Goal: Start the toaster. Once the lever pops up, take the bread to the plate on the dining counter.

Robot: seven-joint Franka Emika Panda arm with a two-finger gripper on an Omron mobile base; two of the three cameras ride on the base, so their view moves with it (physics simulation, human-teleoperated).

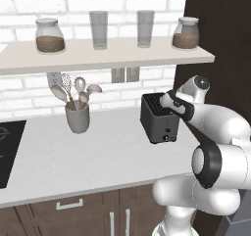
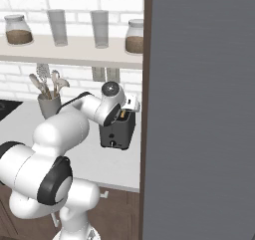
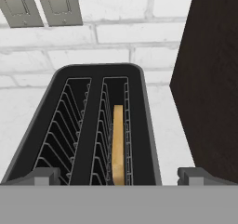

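So the gripper (image 3: 114, 175) is hovering right over the toaster (image 1: 158, 118) on the grey table (image 1: 73, 156), jaws spread wide and empty, bread (image 3: 118, 146) sitting in the right slot, so I'd guess next is dropping down to pinch that slice.

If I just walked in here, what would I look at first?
Probably the big white robot arm bending over the black toaster on the grey worktop, its open gripper right above the slots. Next, the golden slice of bread standing in the toaster's right slot. Then the cup of wooden spoons below the shelf of jars.
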